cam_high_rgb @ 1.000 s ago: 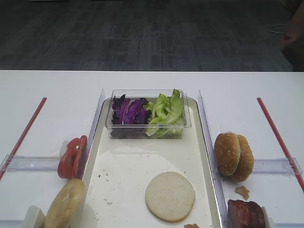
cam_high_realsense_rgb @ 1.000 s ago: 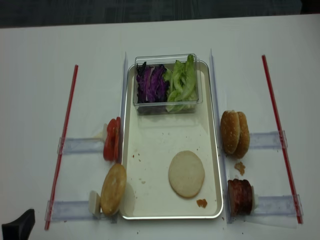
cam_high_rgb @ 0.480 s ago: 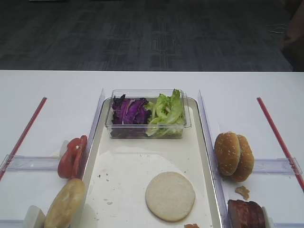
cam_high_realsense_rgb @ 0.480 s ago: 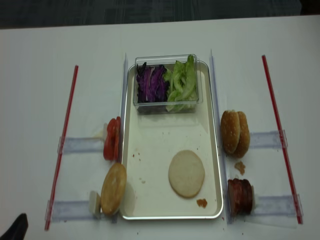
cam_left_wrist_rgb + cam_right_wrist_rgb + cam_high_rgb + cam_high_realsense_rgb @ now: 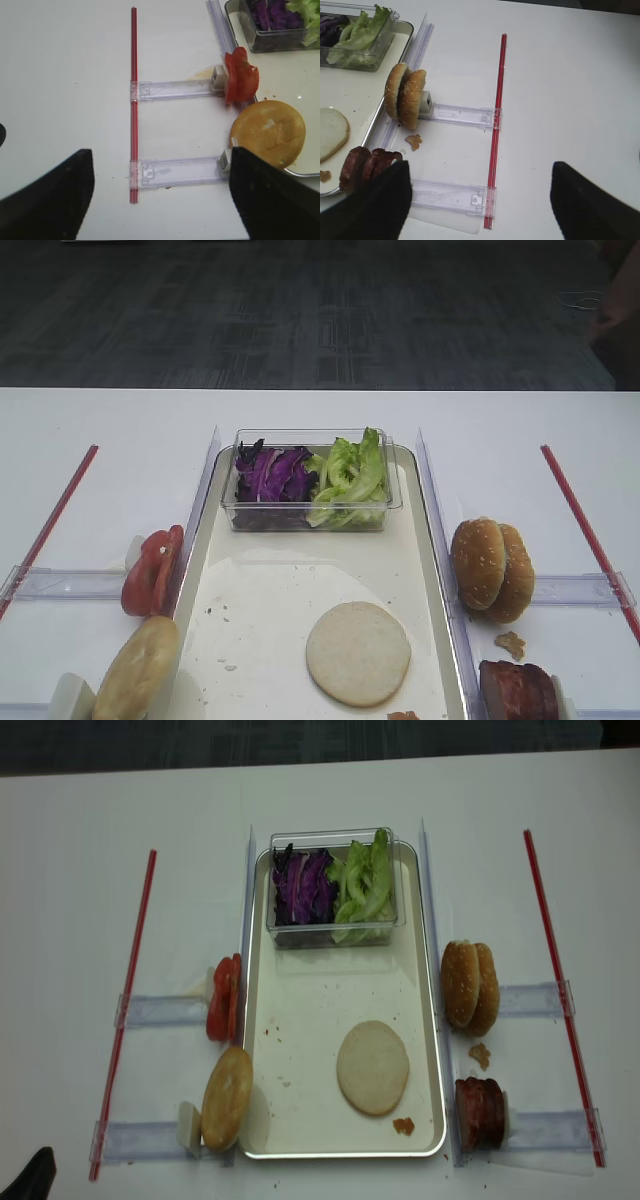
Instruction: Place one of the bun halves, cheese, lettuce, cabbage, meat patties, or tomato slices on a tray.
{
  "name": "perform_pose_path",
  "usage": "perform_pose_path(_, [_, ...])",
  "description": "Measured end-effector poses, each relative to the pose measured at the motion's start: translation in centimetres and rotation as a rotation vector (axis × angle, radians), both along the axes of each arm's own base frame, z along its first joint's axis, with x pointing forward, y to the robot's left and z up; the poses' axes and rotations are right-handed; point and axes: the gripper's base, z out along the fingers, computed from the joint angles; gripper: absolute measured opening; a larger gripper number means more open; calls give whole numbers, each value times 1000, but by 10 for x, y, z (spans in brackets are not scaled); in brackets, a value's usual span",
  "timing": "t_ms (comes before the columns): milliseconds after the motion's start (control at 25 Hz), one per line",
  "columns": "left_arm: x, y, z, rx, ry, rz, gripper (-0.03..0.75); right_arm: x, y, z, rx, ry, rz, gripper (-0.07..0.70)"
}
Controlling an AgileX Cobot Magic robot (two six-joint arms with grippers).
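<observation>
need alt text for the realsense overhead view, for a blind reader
A thin round bun slice lies flat on a long cream tray on a white table. A clear tub of purple cabbage and green lettuce sits at the tray's far end.

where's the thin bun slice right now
In the exterior high view the thin bun slice lies flat on the tray, near its front, slightly right of the middle, well in front of the clear tub.

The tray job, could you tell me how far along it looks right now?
Done: one bun half lies flat on the tray, which meets the task. In hand: nothing; the left gripper and the right gripper both stand open and empty, off to the sides. Left: nothing required; the tomato slices and meat patties stay in their racks outside.
</observation>
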Motion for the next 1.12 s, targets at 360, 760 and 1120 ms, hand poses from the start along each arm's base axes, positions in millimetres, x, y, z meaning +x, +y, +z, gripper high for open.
perform_pose_path(360, [0, 0, 0, 0, 0, 0, 522, 0, 0, 0, 0, 0, 0, 578])
perform_pose_path(760, [0, 0, 0, 0, 0, 0, 522, 0, 0, 0, -2, 0, 1, 578])
perform_pose_path(1120, [0, 0, 0, 0, 0, 0, 522, 0, 0, 0, -2, 0, 1, 578])
